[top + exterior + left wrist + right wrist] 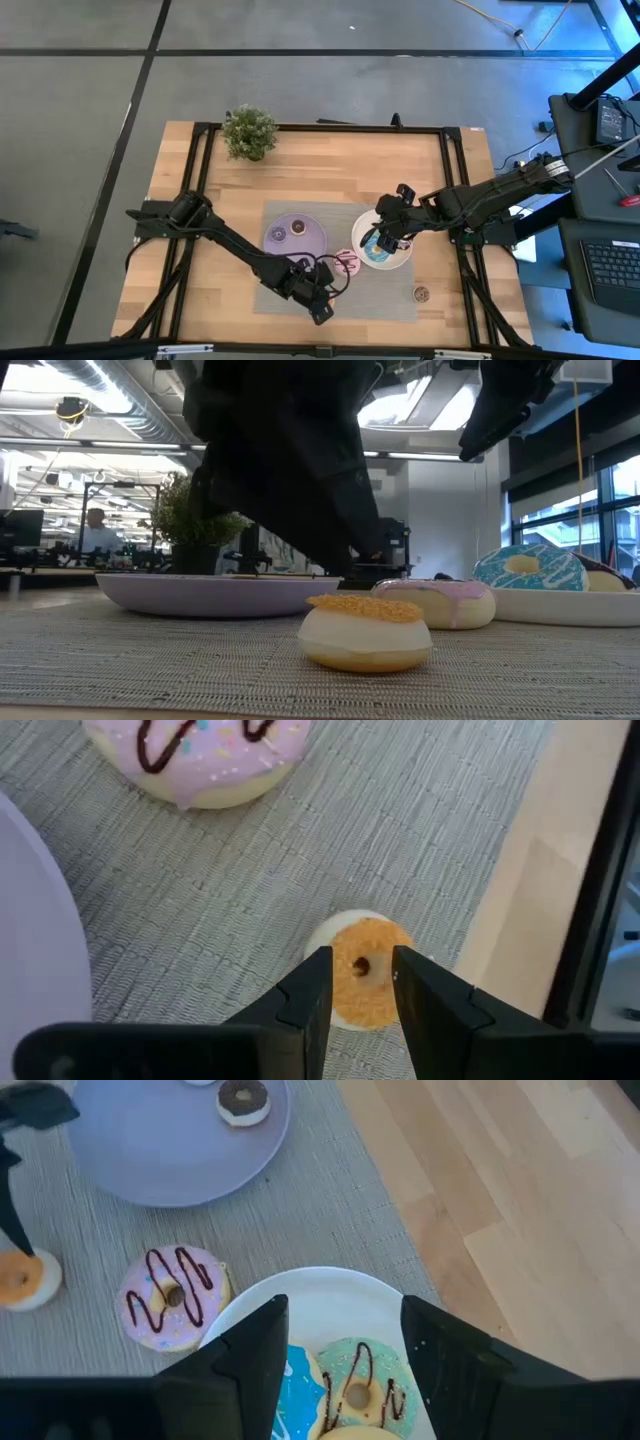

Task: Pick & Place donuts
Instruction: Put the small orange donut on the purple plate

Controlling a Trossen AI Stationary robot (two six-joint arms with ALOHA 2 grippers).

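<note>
Your left tool is low over the grey mat at the counter's front edge, its two fingers just above the small orange donut. The fingers are not yet down on either side of it, and the donut rests flat on the mat. In the low view that orange donut sits in the foreground with the pink donut just behind it.

The pink donut lies on the mat between the lilac plate and the white plate, up against the white plate's rim. Your right tool hangs above the white plate with its fingers well apart and nothing between them. Under it the plate holds a blue donut and a green donut side by side.

The lilac plate carries a chocolate donut near its rim, and a purple one beside it. A small brown donut lies alone on the bare wood near the front right corner. A potted plant stands at the back of the counter.
</note>
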